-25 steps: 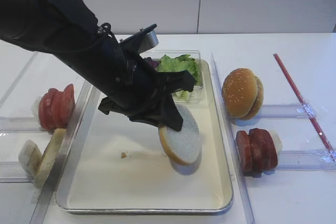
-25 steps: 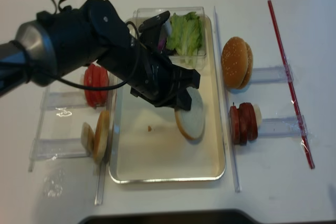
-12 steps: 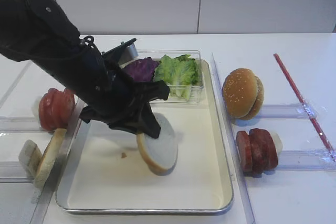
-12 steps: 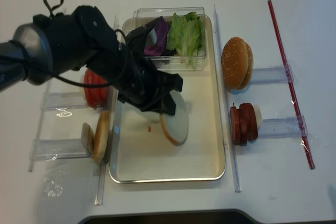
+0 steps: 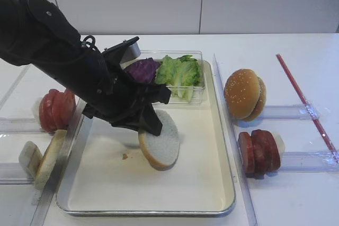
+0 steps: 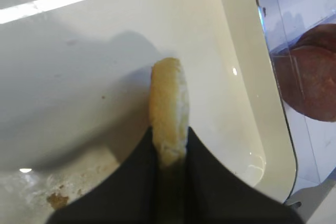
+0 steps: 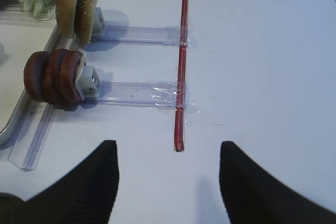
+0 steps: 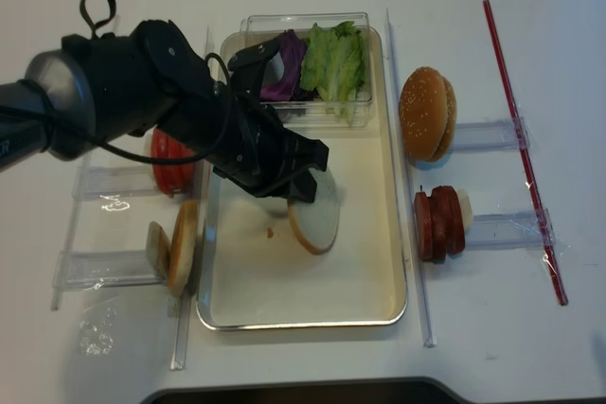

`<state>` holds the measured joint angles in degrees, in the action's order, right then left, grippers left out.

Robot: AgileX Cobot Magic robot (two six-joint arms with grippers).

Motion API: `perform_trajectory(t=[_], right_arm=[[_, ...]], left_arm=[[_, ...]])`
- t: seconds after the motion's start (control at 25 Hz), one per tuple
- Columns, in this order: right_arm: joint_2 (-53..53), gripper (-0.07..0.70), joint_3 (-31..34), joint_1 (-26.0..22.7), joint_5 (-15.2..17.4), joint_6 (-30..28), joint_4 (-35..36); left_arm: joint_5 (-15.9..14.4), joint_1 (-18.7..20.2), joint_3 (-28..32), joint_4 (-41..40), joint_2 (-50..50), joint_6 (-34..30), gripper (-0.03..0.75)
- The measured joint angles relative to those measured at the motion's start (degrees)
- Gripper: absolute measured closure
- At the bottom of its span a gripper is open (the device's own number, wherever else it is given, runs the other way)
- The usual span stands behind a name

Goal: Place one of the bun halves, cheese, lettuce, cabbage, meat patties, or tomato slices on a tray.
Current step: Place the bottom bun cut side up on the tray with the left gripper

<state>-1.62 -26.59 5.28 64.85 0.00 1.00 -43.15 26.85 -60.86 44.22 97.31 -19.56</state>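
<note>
My left gripper [image 5: 152, 126] is shut on a pale bun half [image 5: 160, 144], pinching its rim edge-on in the left wrist view [image 6: 168, 106]. The bun half hangs tilted, low over the middle of the silver tray [image 5: 206, 178], its lower edge near the cream floor. A second bun half [image 5: 48, 157] leans in the left rack beside the tomato slices [image 5: 55, 109]. Lettuce [image 5: 181, 72] and cabbage [image 5: 142, 70] lie in a clear box at the tray's far end. Meat patties [image 5: 258, 151] stand on the right. Cheese is out of view. My right gripper [image 7: 168, 145] is open over bare table.
A sesame-seeded bun [image 5: 243, 93] stands in a clear rack right of the tray. A red strip [image 5: 304, 101] runs along the table at the far right, its end just ahead of my right gripper. Crumbs [image 5: 124, 156] lie on the tray floor.
My left gripper carried the bun half from the tray's right side leftward to its middle, then brought it a little lower and flatter.
</note>
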Motion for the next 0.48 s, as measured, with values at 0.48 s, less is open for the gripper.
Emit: perform_trajectory(t=[0.48], right_arm=[[0.00,0.169,0.00,0.00,0.00,0.00,0.00]], left_arm=[[-0.51,0.00,0.00,-2.73,0.00,0.00,0.631]])
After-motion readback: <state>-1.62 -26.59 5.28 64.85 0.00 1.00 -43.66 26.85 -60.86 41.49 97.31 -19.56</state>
